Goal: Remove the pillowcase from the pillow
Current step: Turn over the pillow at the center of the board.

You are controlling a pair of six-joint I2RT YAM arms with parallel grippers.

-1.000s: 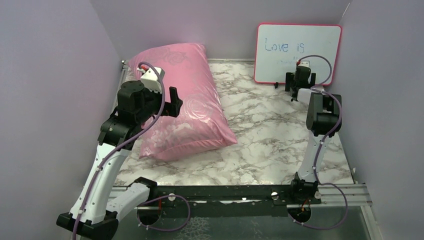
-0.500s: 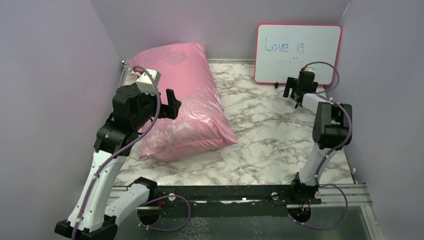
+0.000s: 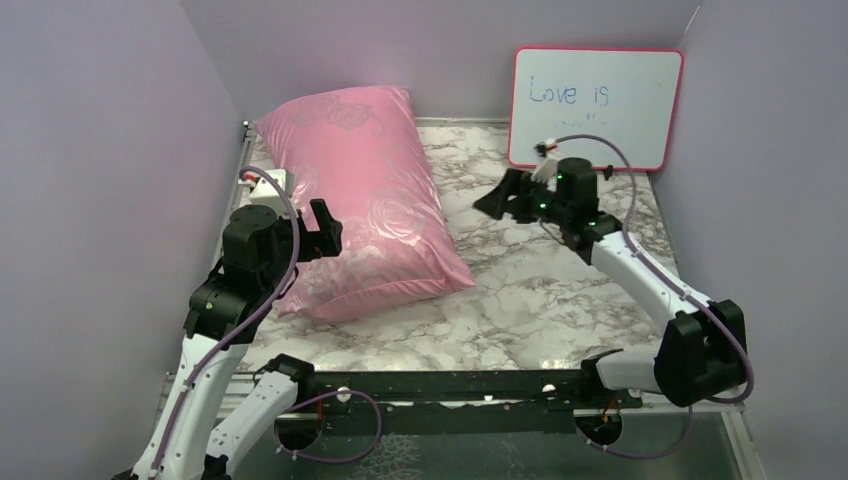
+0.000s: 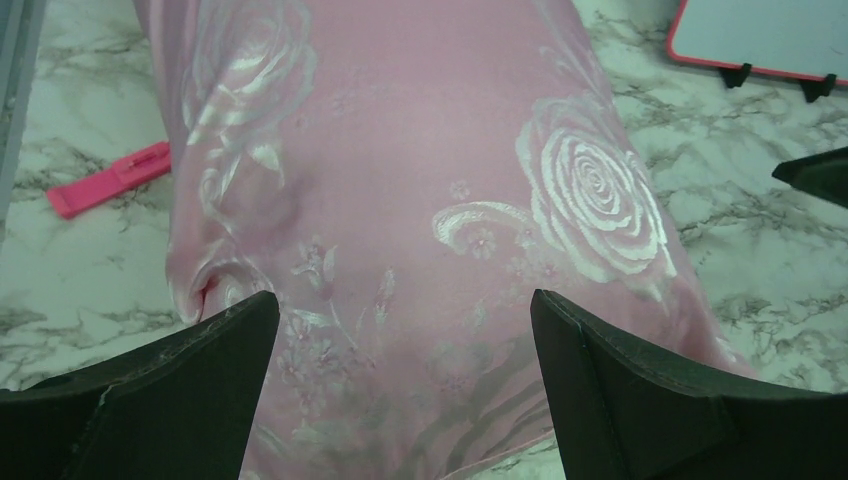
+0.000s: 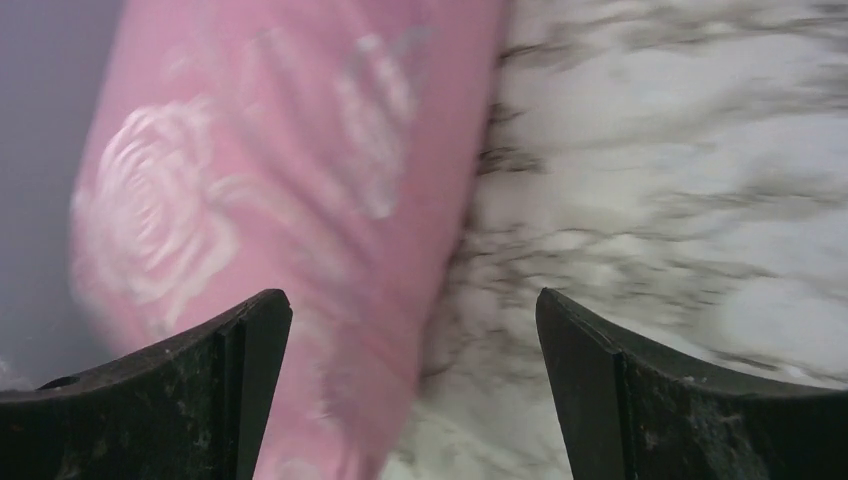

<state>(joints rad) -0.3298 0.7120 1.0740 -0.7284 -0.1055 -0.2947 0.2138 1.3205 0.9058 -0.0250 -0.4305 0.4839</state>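
Observation:
The pink pillowcase (image 3: 365, 200) with a rose pattern fully covers the pillow, which is hidden inside it, at the back left of the marble table. It fills the left wrist view (image 4: 420, 200) and the left of the blurred right wrist view (image 5: 280, 180). My left gripper (image 3: 325, 225) is open and empty over the case's near left part, its fingers (image 4: 640, 390) spread wide. My right gripper (image 3: 495, 200) is open and empty above the table, a little to the right of the case's right edge and pointing at it.
A whiteboard (image 3: 597, 105) with a pink frame leans on the back wall at the right. A pink flat item (image 4: 110, 178) lies on the table left of the pillow. Lilac walls close in the left, back and right. Marble tabletop (image 3: 560, 300) lies to the right of the pillow.
My right arm has swung from the whiteboard leftward and forward toward the pillow's right edge. My left gripper has dropped back toward the near left part of the case.

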